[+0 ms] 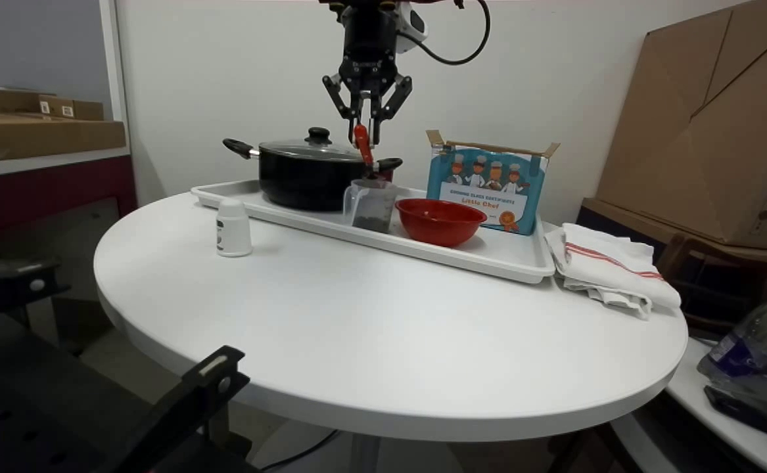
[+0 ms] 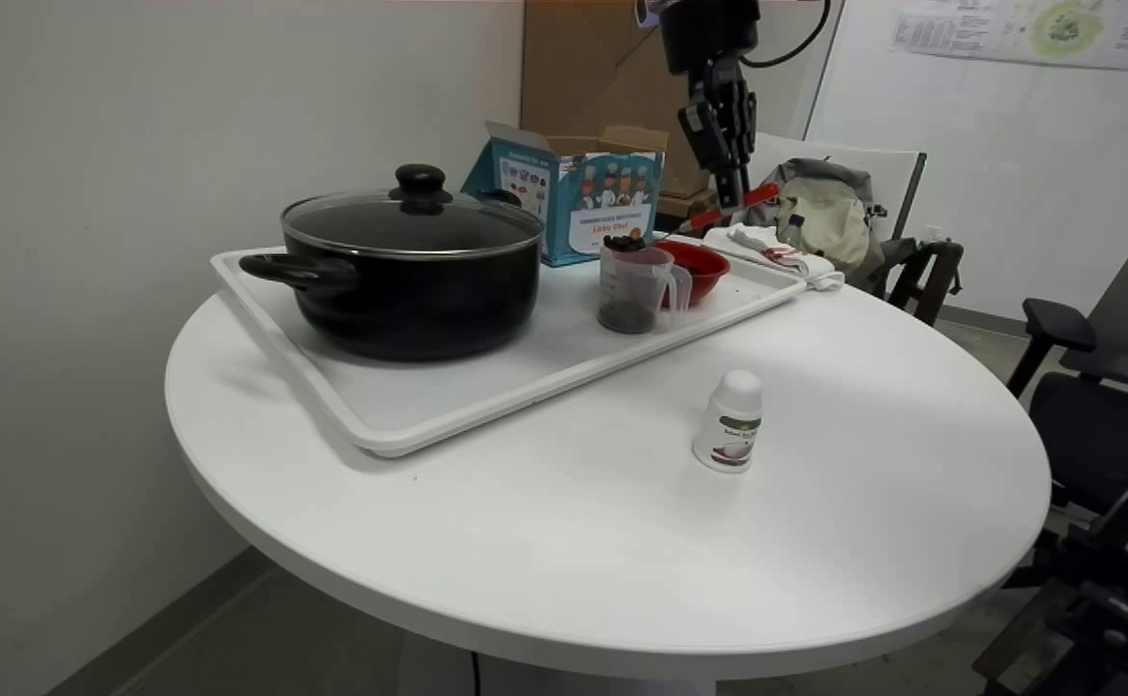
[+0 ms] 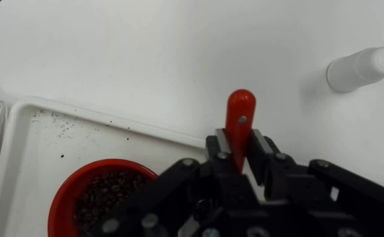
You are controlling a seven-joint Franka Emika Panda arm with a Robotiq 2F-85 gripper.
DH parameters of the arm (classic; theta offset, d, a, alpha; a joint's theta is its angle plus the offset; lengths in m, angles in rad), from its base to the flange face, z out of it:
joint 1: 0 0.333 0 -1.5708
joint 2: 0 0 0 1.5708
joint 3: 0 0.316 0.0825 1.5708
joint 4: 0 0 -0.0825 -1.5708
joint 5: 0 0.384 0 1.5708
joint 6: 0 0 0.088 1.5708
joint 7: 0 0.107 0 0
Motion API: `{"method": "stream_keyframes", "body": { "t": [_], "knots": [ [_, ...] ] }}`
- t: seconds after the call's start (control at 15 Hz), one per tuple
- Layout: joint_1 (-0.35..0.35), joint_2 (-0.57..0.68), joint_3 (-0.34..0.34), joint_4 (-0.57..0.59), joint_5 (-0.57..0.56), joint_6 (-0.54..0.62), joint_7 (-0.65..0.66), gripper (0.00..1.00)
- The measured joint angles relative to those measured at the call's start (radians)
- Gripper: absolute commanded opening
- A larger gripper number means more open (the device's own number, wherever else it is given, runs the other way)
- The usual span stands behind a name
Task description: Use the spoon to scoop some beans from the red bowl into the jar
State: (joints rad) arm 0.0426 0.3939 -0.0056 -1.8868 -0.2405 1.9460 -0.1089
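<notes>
The red bowl [image 1: 441, 226] sits on the tray and also shows in an exterior view [image 2: 708, 280]. In the wrist view, the bowl [image 3: 57, 210] holds dark beans. The clear jar [image 1: 383, 194], with a handle, stands beside the bowl; in an exterior view, the jar [image 2: 653, 290] has dark contents at its bottom. My gripper [image 3: 238, 141] is shut on the red handle of the spoon [image 3: 241, 107]. The spoon [image 2: 757, 196] is tilted, its head heaped with dark beans [image 2: 624, 244] at the jar's mouth; touching or not, I cannot tell. The jar is hidden in the wrist view.
A white tray [image 1: 514, 266] bears the bowl, the jar, a black lidded pot [image 1: 298, 180] and a blue box [image 1: 485, 187]. A folded white cloth [image 1: 610, 263] lies past the tray's end. A small white container [image 2: 730, 425] stands on the round table [image 2: 564, 541].
</notes>
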Motion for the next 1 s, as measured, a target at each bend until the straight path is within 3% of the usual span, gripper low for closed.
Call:
{"method": "stream_keyframes", "body": {
  "t": [0.53,1.0],
  "knots": [
    [0.004,0.014,-0.004,0.016,-0.048,-0.047,0.035,0.1],
    [0.007,0.086,-0.004,0.125,-0.094,-0.185,0.05,0.1]
  ]
}}
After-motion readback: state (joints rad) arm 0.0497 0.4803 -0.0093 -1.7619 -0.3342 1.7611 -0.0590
